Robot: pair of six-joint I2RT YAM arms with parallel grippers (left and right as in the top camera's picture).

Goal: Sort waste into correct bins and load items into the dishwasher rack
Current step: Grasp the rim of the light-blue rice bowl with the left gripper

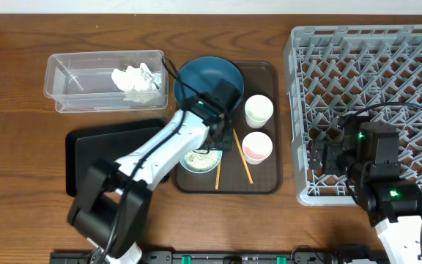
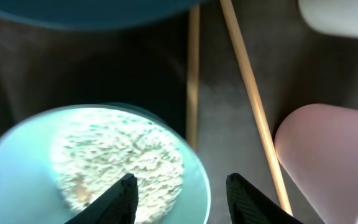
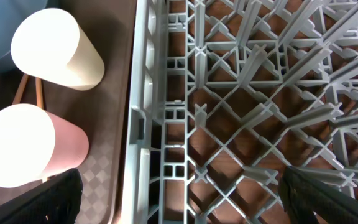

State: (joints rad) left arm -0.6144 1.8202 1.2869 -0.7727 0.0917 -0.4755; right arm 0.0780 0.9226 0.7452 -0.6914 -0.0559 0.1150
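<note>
Closest in, our left gripper (image 2: pixel 180 186) hangs with its jaws apart astride the right rim of the bowl (image 2: pixel 8 177). One finger is over the rice (image 2: pixel 117 155) and the other outside the wall above the brown tray (image 1: pixel 266 180), and it grips nothing. We read that straddle as the set-up for a pinch on the rim, since the bowl cannot go to the rack with rice in it; the heap must be tipped into a bin first. Just beside the bowl the chopsticks (image 2: pixel 253 99) lie flat on the brown tray, splayed apart. One runs close by the rim, so a closing finger could nudge it. Beyond them the pink cup (image 1: pixel 257 147) and the white cup (image 1: pixel 258 110) stand side by side near the tray's right edge, and the plate (image 1: pixel 207 79) lies flat at its far end, all waiting to be loaded. Further left, the napkin (image 1: pixel 134 81) already lies inside the tub (image 1: pixel 72 77). The black tray (image 1: pixel 97 158) beside our arm shows nothing on the part we can see, and we judge it the likely place for the rice. Farthest off, our right gripper (image 3: pixel 188 199) hovers wide open and empty over the near-left corner of the rack (image 1: pixel 372 81), which holds no dishes. We think it is parked there until something is ready.
</note>
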